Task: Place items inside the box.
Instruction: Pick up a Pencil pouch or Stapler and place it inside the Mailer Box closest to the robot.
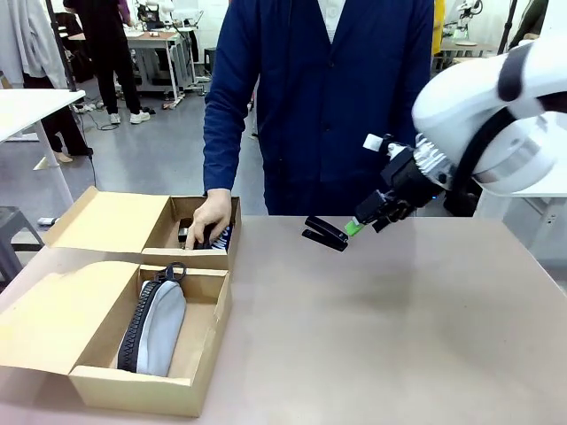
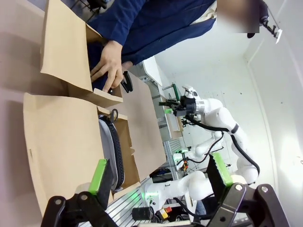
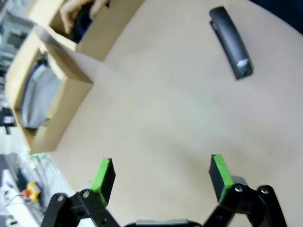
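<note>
here, on the beige table (image 1: 399,336) the shallow brown cardboard box (image 1: 133,391) sits lower left in the front view, grey zip pouch (image 1: 159,328) inside. the black stapler (image 3: 230,41) lies upper right in the right wrist view, ahead of the right gripper (image 3: 162,164), its length nearly upright there. that claw and the left gripper (image 2: 158,165) stand spread, empty; the right is nearer.

We take this for a robotics lab: a white robot arm (image 1: 496,88) reaches over our near table (image 1: 399,310), and at far left stand a cluttered workbench (image 1: 164,37) and cables (image 1: 99,117) trailing across the grey floor (image 1: 168,159).
</note>
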`<state>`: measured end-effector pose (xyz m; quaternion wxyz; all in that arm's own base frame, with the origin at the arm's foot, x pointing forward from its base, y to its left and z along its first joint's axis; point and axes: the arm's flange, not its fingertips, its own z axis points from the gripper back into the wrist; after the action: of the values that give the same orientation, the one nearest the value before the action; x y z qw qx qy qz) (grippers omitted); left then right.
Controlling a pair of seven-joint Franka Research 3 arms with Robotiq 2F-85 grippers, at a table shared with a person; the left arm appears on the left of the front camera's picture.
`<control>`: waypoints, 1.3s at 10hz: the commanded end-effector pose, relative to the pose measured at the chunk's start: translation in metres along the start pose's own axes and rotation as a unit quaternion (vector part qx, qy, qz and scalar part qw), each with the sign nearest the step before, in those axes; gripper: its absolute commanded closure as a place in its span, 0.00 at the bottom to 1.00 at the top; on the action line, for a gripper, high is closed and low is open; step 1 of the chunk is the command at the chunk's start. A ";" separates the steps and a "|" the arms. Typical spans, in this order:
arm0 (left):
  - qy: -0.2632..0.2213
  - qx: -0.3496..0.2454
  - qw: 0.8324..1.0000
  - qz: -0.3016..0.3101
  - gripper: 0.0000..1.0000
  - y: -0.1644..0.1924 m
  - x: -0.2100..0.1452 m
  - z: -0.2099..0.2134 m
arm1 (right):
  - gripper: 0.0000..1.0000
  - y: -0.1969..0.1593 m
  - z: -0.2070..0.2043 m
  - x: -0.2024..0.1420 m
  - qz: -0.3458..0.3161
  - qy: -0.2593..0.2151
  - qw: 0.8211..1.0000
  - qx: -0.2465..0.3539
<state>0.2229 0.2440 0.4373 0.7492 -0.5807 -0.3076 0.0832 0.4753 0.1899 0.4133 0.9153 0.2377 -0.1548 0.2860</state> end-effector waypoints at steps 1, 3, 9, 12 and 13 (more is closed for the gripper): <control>-0.006 -0.011 1.000 -0.009 0.00 -0.002 0.001 0.000 | 0.00 -0.037 -0.039 0.054 0.053 0.008 0.998 -0.036; -0.006 -0.011 1.000 -0.009 0.00 -0.002 0.001 0.000 | 0.00 -0.056 -0.064 0.079 0.059 0.010 0.996 -0.069; -0.006 -0.011 1.000 -0.009 0.00 -0.002 0.001 0.000 | 0.00 -0.084 -0.122 0.106 0.128 0.016 0.987 -0.093; -0.006 -0.011 1.000 -0.009 0.00 -0.002 0.001 0.000 | 0.00 -0.088 -0.134 0.105 0.142 0.027 0.987 -0.076; -0.006 -0.011 1.000 -0.009 0.00 -0.002 0.001 0.000 | 0.00 -0.090 -0.136 0.105 0.141 0.028 0.986 -0.080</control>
<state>0.2229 0.2439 0.4373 0.7492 -0.5807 -0.3076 0.0832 0.6242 0.2401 0.3092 0.8840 0.1310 -0.1831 0.4097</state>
